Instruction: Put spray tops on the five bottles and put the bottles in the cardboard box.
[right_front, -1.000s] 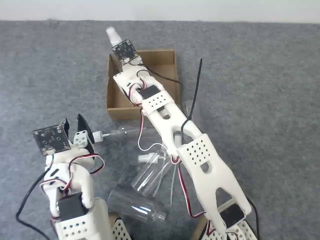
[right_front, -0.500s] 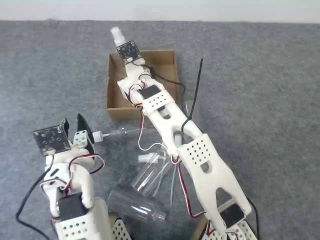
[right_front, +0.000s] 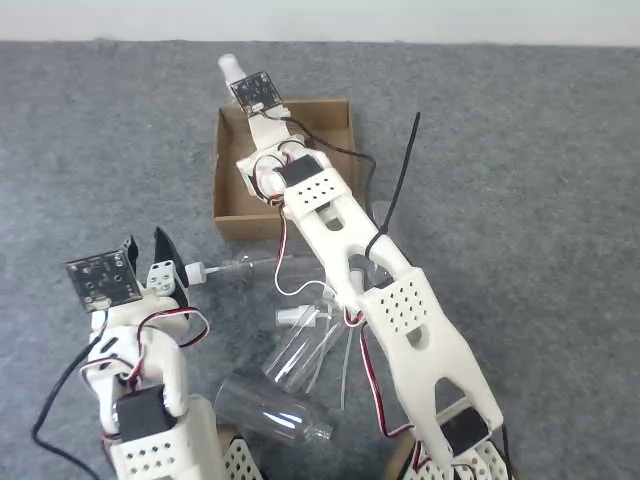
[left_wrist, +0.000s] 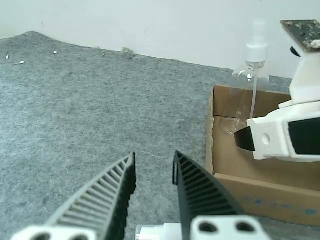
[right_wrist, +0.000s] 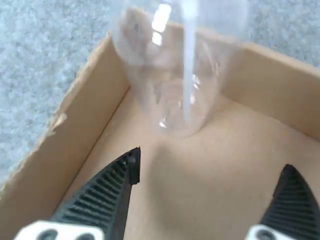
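Right gripper (right_wrist: 210, 165): jaws spread wide, empty, over floor of cardboard box (right_front: 232, 200). Capped bottle (right_wrist: 175, 75) upright in far left corner of box, ahead of fingertips, apart from them. Left gripper (left_wrist: 154, 159): fingers slightly parted, nothing between them, well above grey carpet (right_front: 520, 200). Large bottle (right_front: 270, 410) and clear bottles (right_front: 305, 345) lie on carpet between arms. White spray top (right_front: 196, 270) just beside left gripper

Your right arm (right_front: 322, 205) hangs over the cardboard box (right_front: 240, 227), spray top (right_front: 229, 66) showing past its wrist; clear bottles (right_front: 270, 408) lie between arms.
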